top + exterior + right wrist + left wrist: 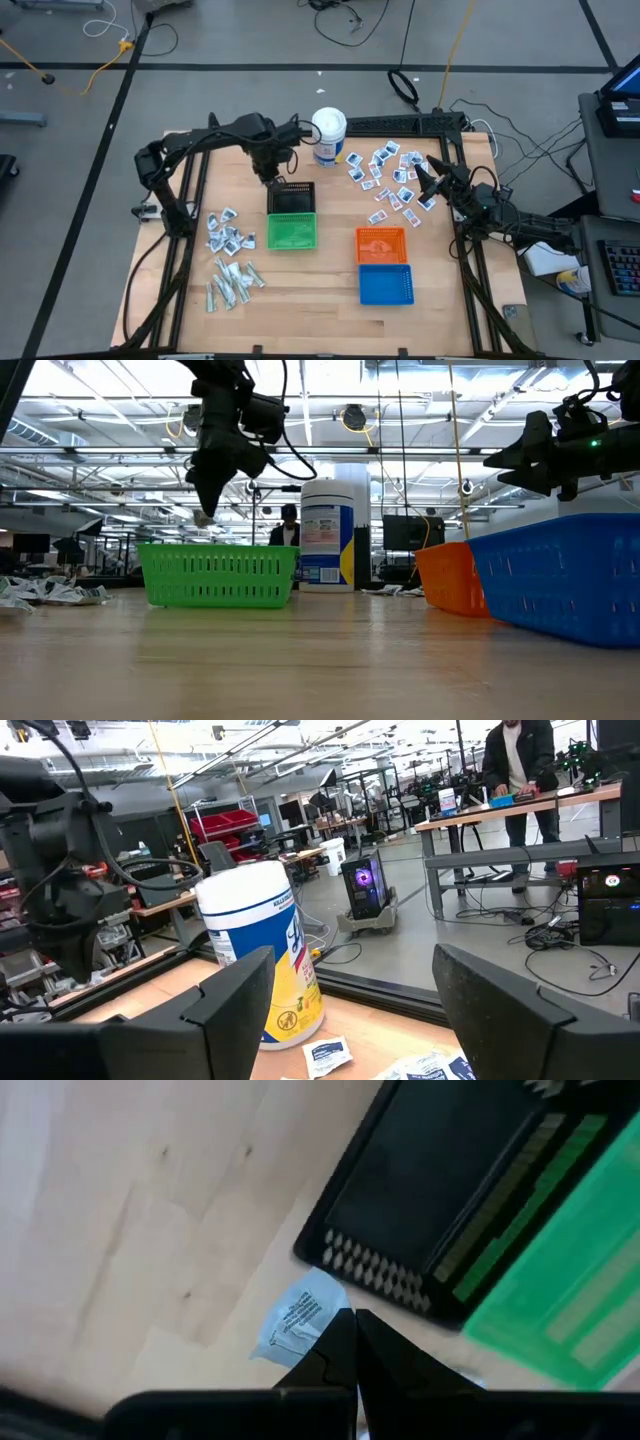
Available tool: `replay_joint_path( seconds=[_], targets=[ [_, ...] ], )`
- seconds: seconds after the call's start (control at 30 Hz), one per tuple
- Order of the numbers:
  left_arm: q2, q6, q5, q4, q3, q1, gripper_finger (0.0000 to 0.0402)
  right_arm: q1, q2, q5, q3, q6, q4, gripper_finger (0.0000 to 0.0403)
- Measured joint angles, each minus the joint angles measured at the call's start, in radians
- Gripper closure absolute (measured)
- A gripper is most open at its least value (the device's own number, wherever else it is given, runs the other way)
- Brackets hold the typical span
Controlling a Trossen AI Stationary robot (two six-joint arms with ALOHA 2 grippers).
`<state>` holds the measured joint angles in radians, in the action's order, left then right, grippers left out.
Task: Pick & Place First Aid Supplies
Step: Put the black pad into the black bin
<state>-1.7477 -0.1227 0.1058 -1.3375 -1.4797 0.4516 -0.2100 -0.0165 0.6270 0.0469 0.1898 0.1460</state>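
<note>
We look down on a wooden desk (pixel 310 290) framed by black rails, with two dark robot arms reaching in from either side. The left hand (pixel 268 172) hangs just above the far edge of a black basket (pixel 291 198), its fingers clenched on a small pale wrapped packet (pixel 297 1316), which shows in the wrist view dangling from the fingertips over bare wood beside the basket's rim. Touching the black basket on its near side sits a green basket (pixel 291 233). Toward the right stand an orange basket (pixel 381 245) and, touching it on the near side, a blue basket (pixel 385 284). A white cylindrical canister (pixel 328 136) with a blue and yellow label stands at the far middle of the desk. The first aid supplies lie in three loose groups: a scatter of white squares with blue print (pixel 388 180) at the far right, a smaller cluster of white squares (pixel 228 234) left of the green basket, and a heap of narrow pale strips (pixel 231 283) near the front left. The right hand (pixel 428 178) hovers above the right edge of the big scatter, its fingers spread wide and holding nothing. Beyond the desk, a person stands at a workbench in the room.
</note>
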Motion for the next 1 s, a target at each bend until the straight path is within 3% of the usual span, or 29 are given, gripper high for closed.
replay_joint_path(
  seconds=[0.3,0.5,0.7,0.83,1.0],
  targets=[
    [0.0,-0.213,-0.01,0.189,0.124,-0.084,0.0401,0.0,0.0,0.0,0.0,0.0,0.0,0.0135],
    [0.0,-0.277,-0.077,0.334,0.212,-0.13,0.0401,0.0,0.0,0.0,0.0,0.0,0.0,0.0136],
    [0.0,-0.289,-0.081,0.411,0.241,-0.142,0.0395,0.0,0.0,0.0,0.0,0.0,0.0,0.0136],
    [0.0,-0.33,-0.089,0.41,0.242,-0.142,0.0361,0.0,0.0,0.0,0.0,0.0,0.0,0.0136],
    [0.0,-0.33,-0.09,0.41,0.242,-0.142,0.0274,0.0,0.0,0.0,0.0,0.0,0.0,0.0136]
  ],
)
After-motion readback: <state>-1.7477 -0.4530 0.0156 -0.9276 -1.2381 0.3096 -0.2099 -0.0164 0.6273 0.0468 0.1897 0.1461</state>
